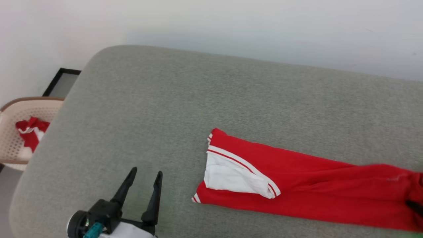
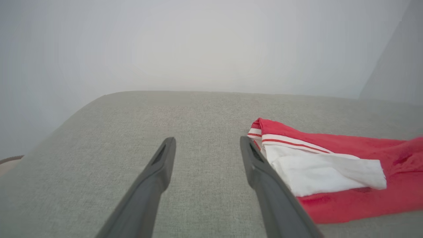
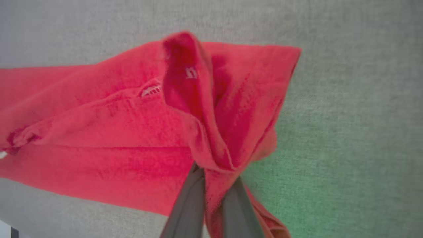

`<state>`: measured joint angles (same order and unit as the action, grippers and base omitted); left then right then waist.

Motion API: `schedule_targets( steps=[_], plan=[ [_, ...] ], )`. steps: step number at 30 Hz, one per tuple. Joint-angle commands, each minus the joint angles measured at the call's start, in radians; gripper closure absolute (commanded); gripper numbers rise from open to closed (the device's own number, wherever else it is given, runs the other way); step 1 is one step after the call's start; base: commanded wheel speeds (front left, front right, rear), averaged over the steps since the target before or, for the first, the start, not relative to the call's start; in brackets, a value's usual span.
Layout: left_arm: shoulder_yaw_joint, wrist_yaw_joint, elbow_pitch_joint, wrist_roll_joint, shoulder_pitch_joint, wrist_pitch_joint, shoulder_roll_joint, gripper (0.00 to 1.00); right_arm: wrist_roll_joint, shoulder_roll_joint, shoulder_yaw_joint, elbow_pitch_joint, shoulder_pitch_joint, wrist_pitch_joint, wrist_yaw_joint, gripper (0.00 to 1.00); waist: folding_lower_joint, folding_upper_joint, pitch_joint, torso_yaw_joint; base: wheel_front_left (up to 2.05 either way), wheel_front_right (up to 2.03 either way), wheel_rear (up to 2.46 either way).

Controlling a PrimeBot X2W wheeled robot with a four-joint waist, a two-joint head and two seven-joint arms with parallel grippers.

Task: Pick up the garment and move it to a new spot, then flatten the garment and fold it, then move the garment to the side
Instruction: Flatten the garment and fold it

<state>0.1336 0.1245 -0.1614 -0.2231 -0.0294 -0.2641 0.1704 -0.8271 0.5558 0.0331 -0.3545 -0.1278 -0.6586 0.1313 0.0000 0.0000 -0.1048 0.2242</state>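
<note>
Two grippers: the left one is apart from the cloth, the right one is on it.
Left gripper (image 1: 146,170): released, its dark fingers spread wide with nothing between them, over bare grey fabric near the garment's striped end. In the left wrist view (image 2: 207,138) one finger overlaps the edge of the white panel; whether it touches cannot be told.
Right gripper (image 3: 216,175): clenched on a bunched fold of red cloth, which is pinched between the two fingers and rises in a ridge beyond them.
Garment (image 1: 297,178): lies stretched out long and narrow on the grey cushion, running from the middle of the head view to its right edge. A white panel with red-and-white striped trim is folded over at its left end (image 2: 347,201); the gripped end is plain red and creased (image 3: 115,132).
Grey cushion (image 1: 148,99): broad upholstered surface with a rounded corner, against a pale wall.
Basket (image 1: 13,112): pale and perforated, beside the cushion's left edge, holding a red-and-white cloth (image 1: 31,132).
</note>
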Motion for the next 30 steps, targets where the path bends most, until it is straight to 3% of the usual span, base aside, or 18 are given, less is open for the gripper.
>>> schedule_targets(
  steps=[1,6,10,15,19,25,30],
  plan=[
    [-0.008,0.005,0.011,0.018,0.013,0.000,0.001,0.00,0.009,0.001,0.014,0.011,-0.010,0.012,-0.001,1.00,0.0000,0.0000,-0.006,-0.022,0.00,0.00,0.00],
    [-0.043,0.006,0.064,0.026,0.020,0.001,-0.009,0.00,0.024,0.029,0.079,0.025,-0.030,0.063,-0.001,1.00,0.0000,0.0000,-0.027,-0.069,0.00,0.00,0.00],
    [-0.075,0.006,0.123,0.024,0.010,0.000,-0.011,0.00,0.065,0.090,0.141,0.013,-0.033,0.103,-0.001,1.00,0.0000,0.0000,-0.063,-0.110,0.00,0.00,0.00],
    [-0.083,0.006,0.157,0.029,-0.015,0.000,-0.002,0.00,0.101,0.169,0.256,-0.051,-0.052,0.174,-0.001,1.00,0.0000,0.0000,-0.107,-0.145,0.00,0.00,0.00],
    [-0.086,0.006,0.161,0.024,-0.028,0.000,-0.002,0.00,0.112,0.188,0.313,-0.094,-0.072,0.217,-0.001,1.00,0.0000,0.0000,-0.120,-0.160,0.00,0.00,0.00],
    [-0.072,0.006,0.150,0.021,-0.026,0.000,-0.007,0.00,0.065,0.163,0.232,-0.008,-0.038,0.193,-0.001,1.00,0.0000,0.0000,-0.103,-0.160,0.00,0.00,0.00],
    [-0.069,0.006,0.147,0.011,-0.009,0.000,-0.006,0.00,-0.019,0.139,0.118,0.239,0.043,0.116,-0.001,1.00,0.0000,0.0000,-0.084,-0.148,0.00,0.00,0.00]
  ],
)
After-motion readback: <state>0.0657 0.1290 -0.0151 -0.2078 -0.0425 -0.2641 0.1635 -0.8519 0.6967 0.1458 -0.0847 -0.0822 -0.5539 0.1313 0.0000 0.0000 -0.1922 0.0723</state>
